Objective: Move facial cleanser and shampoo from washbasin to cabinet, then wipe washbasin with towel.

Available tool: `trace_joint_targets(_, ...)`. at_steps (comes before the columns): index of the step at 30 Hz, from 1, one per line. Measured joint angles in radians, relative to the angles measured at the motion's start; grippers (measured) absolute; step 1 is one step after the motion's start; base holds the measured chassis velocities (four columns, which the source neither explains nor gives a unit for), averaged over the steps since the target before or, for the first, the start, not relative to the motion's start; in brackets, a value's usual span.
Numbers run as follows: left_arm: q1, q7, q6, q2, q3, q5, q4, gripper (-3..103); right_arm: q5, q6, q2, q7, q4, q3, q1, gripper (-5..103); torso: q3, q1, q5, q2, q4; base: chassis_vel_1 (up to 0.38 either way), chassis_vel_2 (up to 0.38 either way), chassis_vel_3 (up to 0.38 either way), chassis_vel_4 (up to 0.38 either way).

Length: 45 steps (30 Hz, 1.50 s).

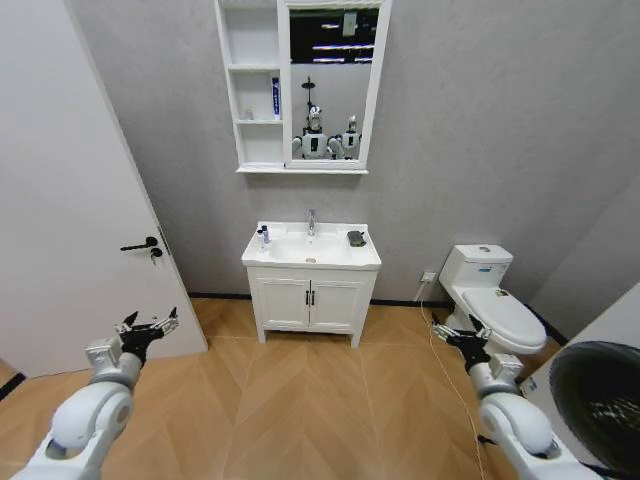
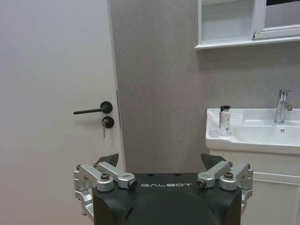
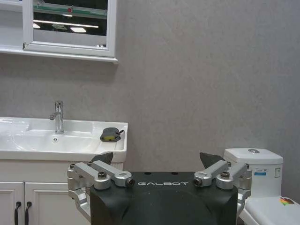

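The white washbasin with its chrome tap stands against the far wall. A small white bottle with a dark cap stands on the basin's left rim; I cannot read whether it is the shampoo or the facial cleanser. The dark towel lies on the right rim. Above hangs the cabinet, with a blue-and-white tube upright on a shelf. My left gripper and right gripper are open, low and far from the basin.
A white door with a black handle stands at the left. The white toilet sits to the right of the vanity cupboard. A round black object is near my right side. Wooden floor lies between me and the basin.
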Motion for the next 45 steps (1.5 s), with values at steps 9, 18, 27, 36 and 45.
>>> trace_joint_targets(9, 0.003, 0.000, 0.000, -0.004, -0.009, 0.000, -0.001, 99, 0.006, -0.001, 0.010, 0.007, 0.016, 0.008, -0.011, 100, 0.000, 0.000, 0.0000, 0.000, -0.0001, 0.000, 0.000, 0.000, 0.000)
trace_joint_targets(18, 0.023, 0.008, -0.001, -0.017, -0.009, 0.016, -0.016, 99, 0.015, 0.044, 0.017, -0.010, 0.013, 0.015, -0.019, 100, 0.000, 0.000, -0.0001, 0.000, -0.0001, 0.000, 0.000, 0.000, 0.000)
trace_joint_targets(27, 0.036, 0.016, -0.004, -0.023, -0.024, 0.020, -0.018, 99, 0.027, 0.033, 0.009, -0.016, 0.024, 0.012, -0.016, 100, 0.000, 0.000, 0.0001, 0.000, -0.0001, 0.000, 0.000, 0.000, 0.000)
trace_joint_targets(36, 0.050, 0.020, -0.005, -0.029, -0.023, 0.034, -0.024, 99, 0.041, 0.036, 0.013, -0.031, 0.043, 0.017, -0.032, 100, 0.000, 0.000, 0.0000, 0.000, 0.0000, 0.000, 0.000, 0.000, 0.000)
trace_joint_targets(45, 0.068, 0.023, -0.007, -0.030, -0.026, 0.045, -0.033, 99, 0.046, 0.043, 0.024, -0.044, 0.041, 0.006, -0.029, 100, 0.000, 0.000, 0.0000, 0.000, 0.0001, 0.000, 0.000, 0.000, 0.000)
